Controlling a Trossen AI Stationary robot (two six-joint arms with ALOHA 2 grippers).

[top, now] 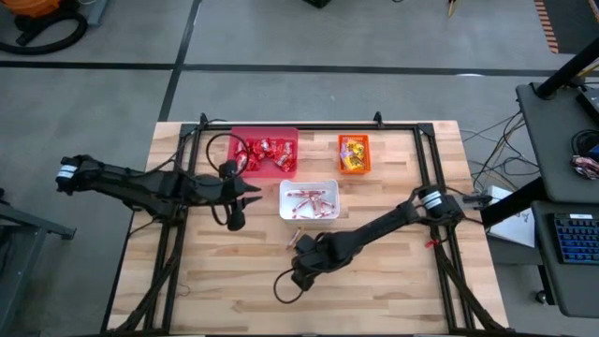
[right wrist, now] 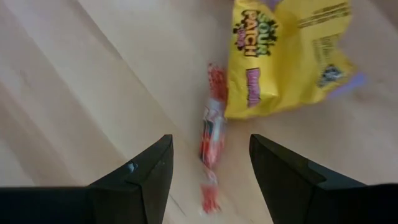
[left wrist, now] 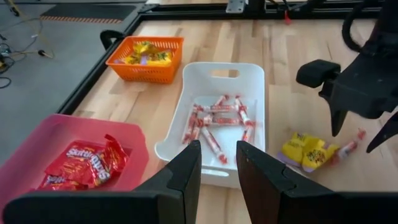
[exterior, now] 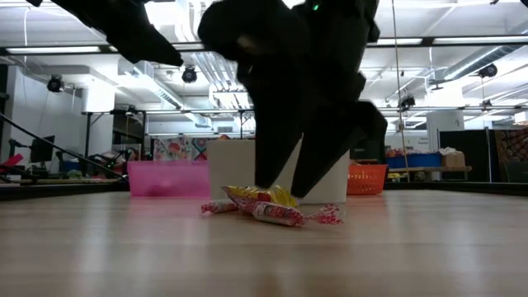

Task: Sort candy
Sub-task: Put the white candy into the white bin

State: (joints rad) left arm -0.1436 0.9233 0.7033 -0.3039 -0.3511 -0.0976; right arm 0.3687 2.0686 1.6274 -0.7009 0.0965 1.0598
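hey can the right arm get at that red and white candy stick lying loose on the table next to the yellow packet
Probably yes. The right end effector hangs open right over the red-and-white stick, one finger on each side, with bare wood around it. The yellow packet touches the stick's far end, so it might get nudged.

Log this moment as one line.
right gripper: open over stick candy | yellow packet beside | left gripper: empty, near white bin

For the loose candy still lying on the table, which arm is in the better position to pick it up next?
The right. The right gripper hangs with open jaws straddling the red-and-white stick, beside the yellow packet. The left gripper waits between the pink-red bin and the white bin, away from them.
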